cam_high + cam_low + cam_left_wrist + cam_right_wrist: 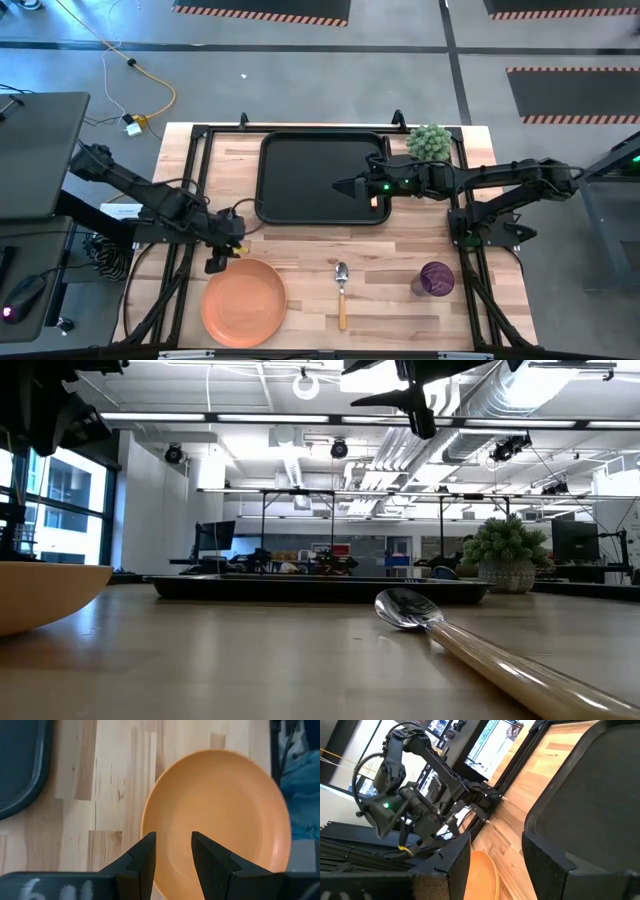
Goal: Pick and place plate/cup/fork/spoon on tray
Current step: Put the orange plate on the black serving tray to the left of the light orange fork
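Observation:
The orange plate lies flat near the table's front left; it also shows in the left wrist view. My left gripper is open above the plate's far rim, with nothing between its fingers; in the high view it is at the plate's far left. The black tray lies at the far middle. My right gripper hovers open and empty over the tray; its gap shows in the right wrist view. The spoon and the purple cup rest on the table near the front. The fork is not clearly visible.
A green potted plant stands at the far right corner beside the tray. A small orange spot shows on the tray under my right arm; what it is I cannot tell. Bare wood lies between tray and spoon.

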Motion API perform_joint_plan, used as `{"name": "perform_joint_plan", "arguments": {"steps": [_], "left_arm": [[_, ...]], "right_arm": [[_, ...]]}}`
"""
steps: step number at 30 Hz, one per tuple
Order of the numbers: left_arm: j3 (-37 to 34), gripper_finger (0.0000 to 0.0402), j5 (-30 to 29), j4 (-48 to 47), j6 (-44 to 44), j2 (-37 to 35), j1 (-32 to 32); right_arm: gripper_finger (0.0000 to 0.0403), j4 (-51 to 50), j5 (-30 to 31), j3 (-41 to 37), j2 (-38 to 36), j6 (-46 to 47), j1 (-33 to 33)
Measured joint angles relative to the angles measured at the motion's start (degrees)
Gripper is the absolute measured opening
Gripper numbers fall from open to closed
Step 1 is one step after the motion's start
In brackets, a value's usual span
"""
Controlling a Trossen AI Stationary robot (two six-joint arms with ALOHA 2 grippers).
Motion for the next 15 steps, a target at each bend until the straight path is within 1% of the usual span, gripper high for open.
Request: {"name": "perform_joint_plan", "arguments": {"steps": [7, 12, 15], "left_arm": [[0.0, 0.0113, -2.0, 0.2, -0.5, 7.5, -3.6], [0.0, 0.0113, -4.5, 0.3, -3.7, 12.0, -5.2], [0.0, 0.0113, -6.8, 0.4, -4.1, 14.0, -5.6]], "right_arm": [[0.0167, 0.0, -0.4, 0.0, 0.0, 0.0, 0.0], [0.0167, -0.1, -1.5, 0.0, 0.0, -0.1, 0.0], [0.0167, -0.1, -1.5, 0.0, 0.0, -1.4, 0.0]]}}
